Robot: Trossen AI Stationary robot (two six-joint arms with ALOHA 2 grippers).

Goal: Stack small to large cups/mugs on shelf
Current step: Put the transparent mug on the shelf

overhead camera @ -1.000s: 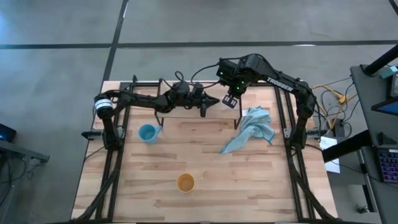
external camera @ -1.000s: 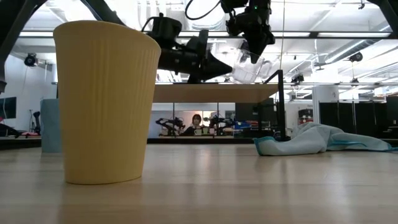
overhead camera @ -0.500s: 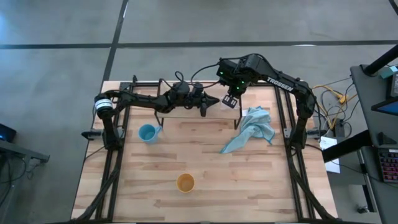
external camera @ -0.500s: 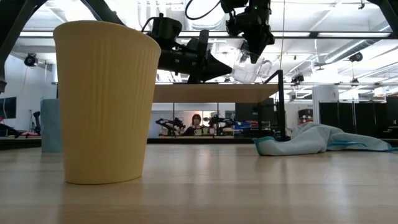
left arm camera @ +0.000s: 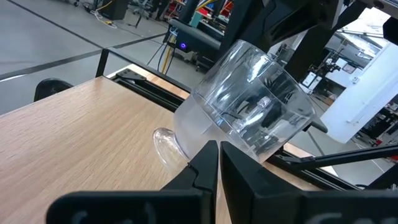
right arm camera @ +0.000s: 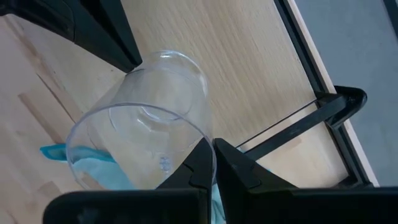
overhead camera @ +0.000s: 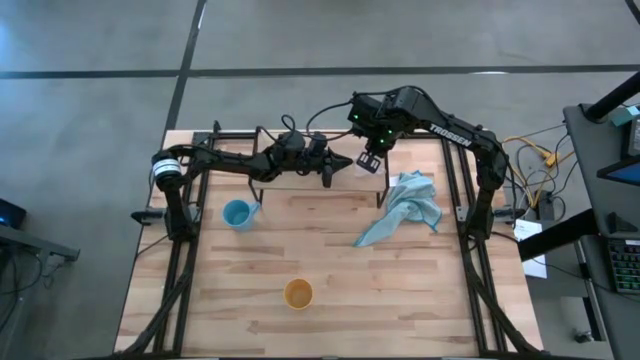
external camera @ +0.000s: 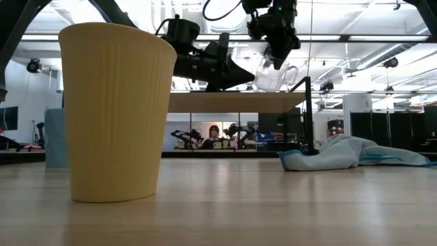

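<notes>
Right gripper (right arm camera: pixel 213 163) pinches the tilted clear cup's (right arm camera: pixel 140 118) rim above the shelf (external camera: pixel 235 102), left gripper (left arm camera: pixel 219 163) closed beside it

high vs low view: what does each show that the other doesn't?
High only: the light blue mug as a mug with its handle, and both arm bases.

Low only: the clear cup tilted above the shelf, pinched at its rim by the right gripper.

Both: orange-yellow cup, blue cloth, left gripper beside the right.
</notes>
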